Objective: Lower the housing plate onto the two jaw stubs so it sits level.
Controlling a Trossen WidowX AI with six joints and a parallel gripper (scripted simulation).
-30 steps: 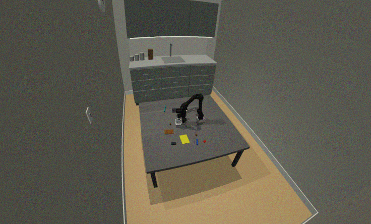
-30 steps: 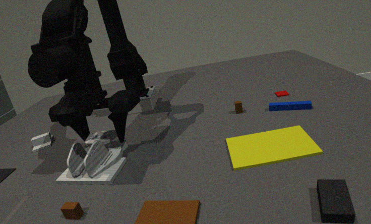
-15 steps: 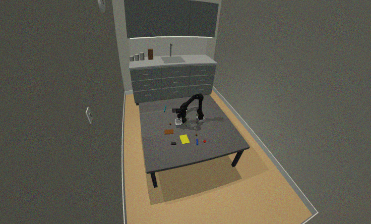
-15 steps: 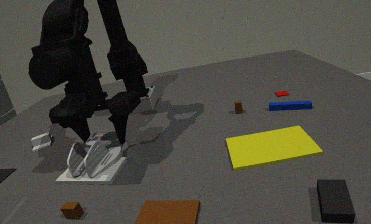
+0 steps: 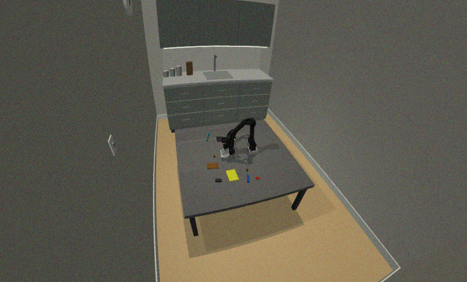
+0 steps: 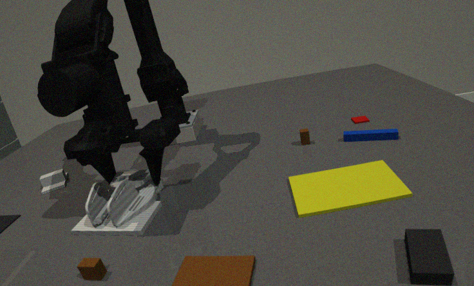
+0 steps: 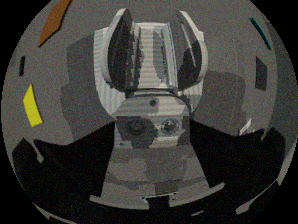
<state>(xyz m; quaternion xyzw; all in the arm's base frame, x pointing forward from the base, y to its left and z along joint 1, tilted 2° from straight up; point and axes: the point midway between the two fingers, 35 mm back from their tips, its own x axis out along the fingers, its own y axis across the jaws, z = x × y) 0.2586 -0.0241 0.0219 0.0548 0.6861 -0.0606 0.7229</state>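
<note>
My gripper [image 6: 134,182] [image 7: 150,123] [image 5: 230,153] points down over the rear of the white base [image 6: 148,216]. It is shut on the housing plate [image 7: 152,107], a pale plate with two round holes, with one fingertip at each side. The plate looks roughly level; in the exterior view it is partly lost in shadow. Two grey curved jaws stand side by side in front of it, one jaw [image 6: 94,209] [image 7: 116,57] and the other jaw [image 6: 122,209] [image 7: 196,55]. The pins and stubs are hidden, so I cannot tell whether the plate touches them.
A small white bracket [image 6: 54,181] lies beyond the base. A small brown block [image 6: 92,269] and an orange slab [image 6: 216,271] [image 5: 212,166] lie nearer the camera. A yellow slab [image 6: 348,188], black block [image 6: 429,254], blue bar [image 6: 370,135] and red tile [image 6: 360,119] lie to the right.
</note>
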